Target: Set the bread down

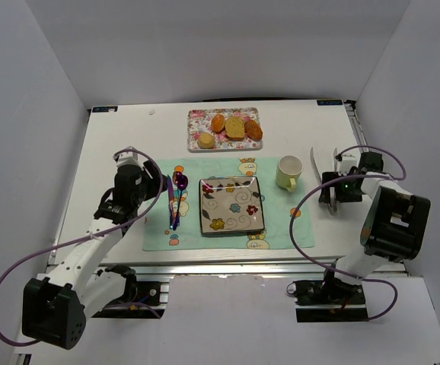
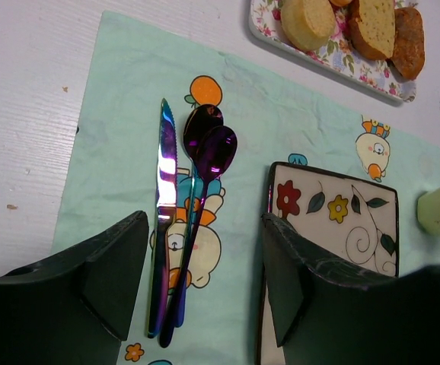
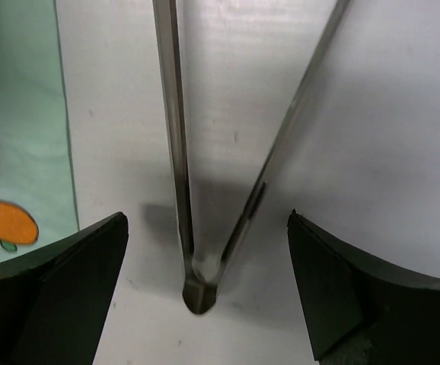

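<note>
Several pieces of bread [image 1: 234,128] lie on a floral tray [image 1: 193,115] at the back of the table; they also show in the left wrist view [image 2: 310,20]. A square flowered plate [image 1: 231,205] sits empty on the green placemat [image 1: 281,224]. My left gripper [image 1: 164,187] is open and empty, hovering over the mat near the cutlery. My right gripper [image 1: 331,194] is open and straddles the hinge end of metal tongs [image 3: 176,152] lying on the white table right of the mat.
A knife [image 2: 164,198] and two purple spoons [image 2: 208,152] lie on the mat left of the plate [image 2: 334,217]. A pale green cup [image 1: 288,172] stands at the mat's back right corner. White walls enclose the table.
</note>
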Robot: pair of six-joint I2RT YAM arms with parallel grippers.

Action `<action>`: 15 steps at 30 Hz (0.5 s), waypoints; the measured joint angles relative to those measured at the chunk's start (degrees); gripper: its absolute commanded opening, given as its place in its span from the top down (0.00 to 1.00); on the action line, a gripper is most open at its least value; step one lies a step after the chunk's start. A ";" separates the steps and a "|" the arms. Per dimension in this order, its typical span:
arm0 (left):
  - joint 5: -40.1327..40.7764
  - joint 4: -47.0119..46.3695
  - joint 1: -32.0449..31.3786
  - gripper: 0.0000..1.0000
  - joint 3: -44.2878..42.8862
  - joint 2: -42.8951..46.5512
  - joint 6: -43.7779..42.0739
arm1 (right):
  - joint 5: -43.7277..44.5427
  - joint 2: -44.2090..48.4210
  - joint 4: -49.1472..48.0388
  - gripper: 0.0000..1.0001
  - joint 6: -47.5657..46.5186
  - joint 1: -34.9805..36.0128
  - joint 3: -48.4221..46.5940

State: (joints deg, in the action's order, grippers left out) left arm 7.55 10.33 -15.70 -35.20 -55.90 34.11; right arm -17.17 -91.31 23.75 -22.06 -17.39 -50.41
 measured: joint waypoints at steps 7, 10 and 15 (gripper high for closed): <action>-0.02 0.17 0.00 0.29 -1.22 -1.38 -0.02 | 5.11 -5.03 -8.94 0.20 5.60 7.74 -3.28; 0.00 0.79 0.00 0.29 -2.49 -1.97 -0.04 | 7.76 -7.82 -11.17 0.32 6.88 10.36 -5.77; 0.28 1.27 0.00 0.29 -3.58 -1.84 0.02 | 9.88 -9.70 -12.55 0.66 7.72 10.12 -7.37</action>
State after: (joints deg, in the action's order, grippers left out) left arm 7.84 11.60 -15.70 -38.79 -57.74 34.13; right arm -7.29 -101.01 11.20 -14.35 -7.27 -57.78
